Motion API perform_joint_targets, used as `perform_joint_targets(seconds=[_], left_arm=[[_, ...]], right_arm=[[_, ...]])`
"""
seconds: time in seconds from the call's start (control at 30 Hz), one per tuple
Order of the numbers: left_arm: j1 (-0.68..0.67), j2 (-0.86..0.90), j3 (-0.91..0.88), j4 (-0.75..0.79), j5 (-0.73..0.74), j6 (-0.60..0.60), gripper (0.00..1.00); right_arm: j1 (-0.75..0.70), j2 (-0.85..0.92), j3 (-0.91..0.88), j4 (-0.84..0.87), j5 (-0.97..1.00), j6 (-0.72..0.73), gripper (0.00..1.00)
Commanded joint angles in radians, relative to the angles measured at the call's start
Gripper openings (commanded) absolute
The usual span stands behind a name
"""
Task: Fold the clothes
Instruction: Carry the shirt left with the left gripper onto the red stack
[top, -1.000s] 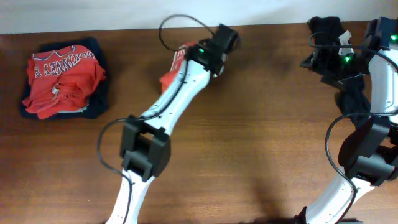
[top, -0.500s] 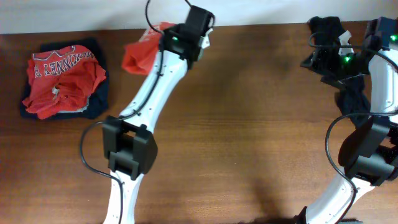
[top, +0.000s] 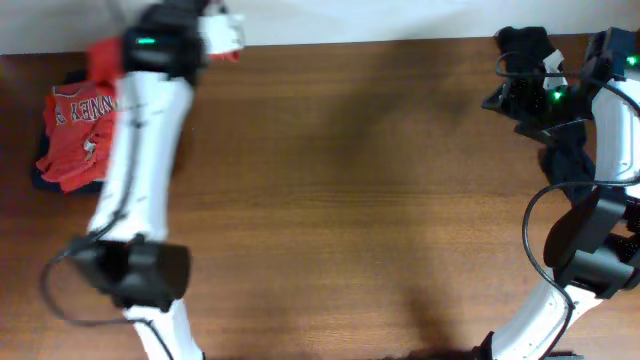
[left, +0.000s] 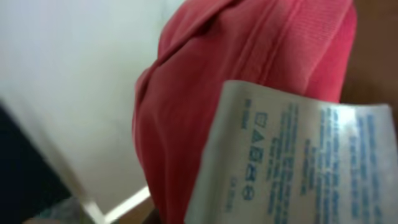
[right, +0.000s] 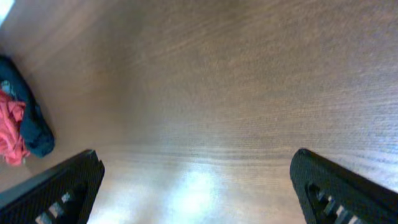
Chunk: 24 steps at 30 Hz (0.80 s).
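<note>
Brown wood ran the width of the table, with a white arm rising from its near edge on each side. To the right, the right gripper hung above the boards, its black fingers spread wide and holding nothing. Beside that arm, toward the table's right edge, sat a heap of dark clothes.

Further back on the left lay a rumpled pile: a lettered red shirt on top, a navy garment showing at its edges underneath.

The left arm, blurred, reached across that pile to the far left corner. There the left gripper was closed on a red shirt, which hung off the table against the pale wall behind. The cloth left a white finger showing. In the left wrist view the bunched red fabric filled most of the picture, and its white care label dangled in front, the print too blurred to read.
</note>
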Motion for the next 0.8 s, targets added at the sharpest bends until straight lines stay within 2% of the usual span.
perform_joint_targets(seconds=[0.0,0.2,0.3,0.47,0.6,0.77], left_arm=[[0.130,-0.068,0.026,-0.029,0.246,0.154,0.00],[0.338,-0.068,0.016,-0.029,0.607,0.255,0.00],[0.409,-0.063,0.014,-0.004,0.721,0.309,0.00],[0.470,-0.037,0.014,0.066,0.800,0.309,0.00],[0.486,0.017,0.014,0.100,0.806,0.309,0.00],[0.489,0.101,0.014,0.235,0.808,0.309,0.00]], right_arm=[[0.011,-0.011,0.008,-0.011,-0.003,-0.014,0.99],[0.025,-0.011,0.008,-0.027,-0.003,-0.014,0.99],[0.034,-0.011,0.008,-0.027,-0.003,-0.014,0.98],[0.058,-0.011,0.008,-0.028,-0.003,-0.011,0.99],[0.084,-0.011,0.008,-0.028,-0.003,-0.011,0.99],[0.109,-0.011,0.008,-0.028,-0.002,-0.011,0.99]])
